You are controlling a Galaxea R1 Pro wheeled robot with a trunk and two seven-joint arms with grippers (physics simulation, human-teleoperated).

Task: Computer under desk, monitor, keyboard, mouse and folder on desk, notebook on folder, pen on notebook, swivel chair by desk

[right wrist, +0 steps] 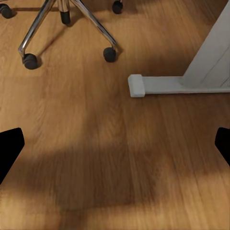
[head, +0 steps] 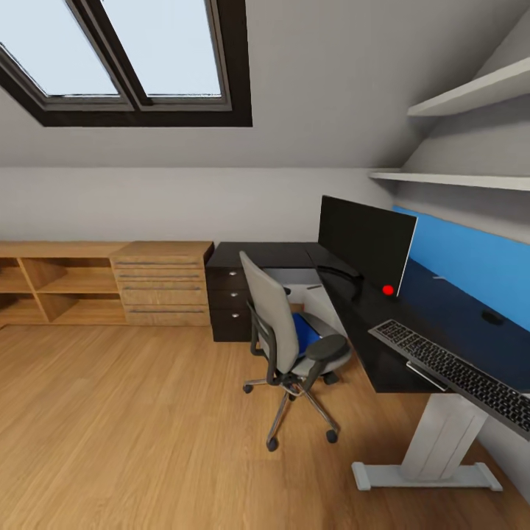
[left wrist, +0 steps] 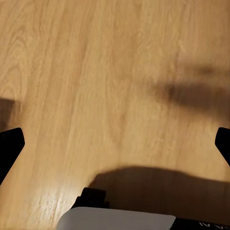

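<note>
Over the wood floor [head: 147, 442] both grippers hang with fingers spread wide and empty, while the blue folder [head: 305, 331] lies flat on the swivel chair [head: 283, 331] seat beside the desk [head: 442, 309], likely light, slick and bendy, best pinched at an exposed edge.

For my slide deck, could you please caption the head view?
Swivel chair carrying the blue folder beside the black desk with monitor and keyboard.

You get bright, even daylight from the skylight [head: 132, 51]; soft blurred shadows darken the floor [right wrist: 96, 182] below both wrists.
</note>
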